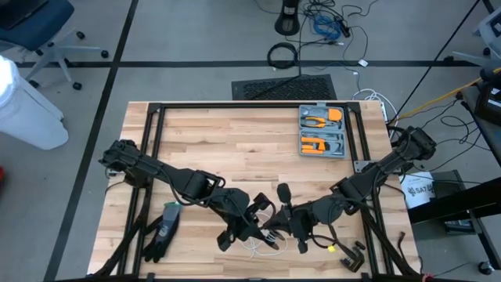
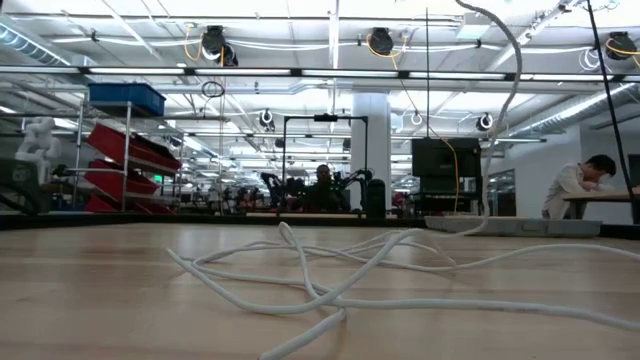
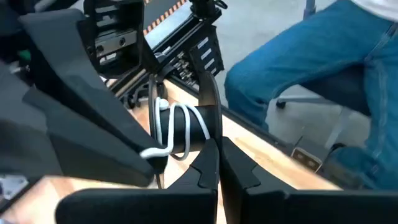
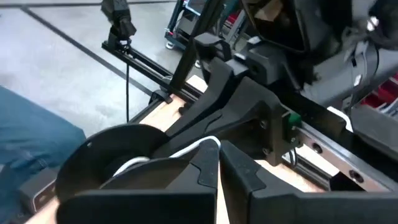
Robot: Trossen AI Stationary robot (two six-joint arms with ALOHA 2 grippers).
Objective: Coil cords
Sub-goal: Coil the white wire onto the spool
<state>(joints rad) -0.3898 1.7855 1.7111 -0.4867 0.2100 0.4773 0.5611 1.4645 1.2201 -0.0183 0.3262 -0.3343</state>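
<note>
The white cord [image 1: 262, 241] lies near the front edge of my bench [image 1: 235, 141], between my two tools. In the low view it sprawls loose over the wood [image 2: 330, 270] in open loops, one strand rising off the surface toward the upper right. In the left wrist view several turns of it [image 3: 177, 127] wrap a dark part just ahead of my left tool's fingers, and a strand runs off over the black body of the other arm. In the right wrist view a white strand [image 4: 199, 148] crosses just ahead of my right tool's fingers, beside a round black part.

My left tool [image 1: 249, 227] hangs over the cord from the left, its fingers pressed together with no gap. My right tool [image 1: 286, 223] meets it from the right, its fingers likewise closed. Whether either pinches the cord I cannot tell.

Farther out on the bench, a black glove [image 1: 160, 233] lies by the left arm, and a grey case of orange-handled tools [image 1: 322, 131] sits near the far edge. A person in blue jeans [image 3: 311, 68] sits just beyond the bench.
</note>
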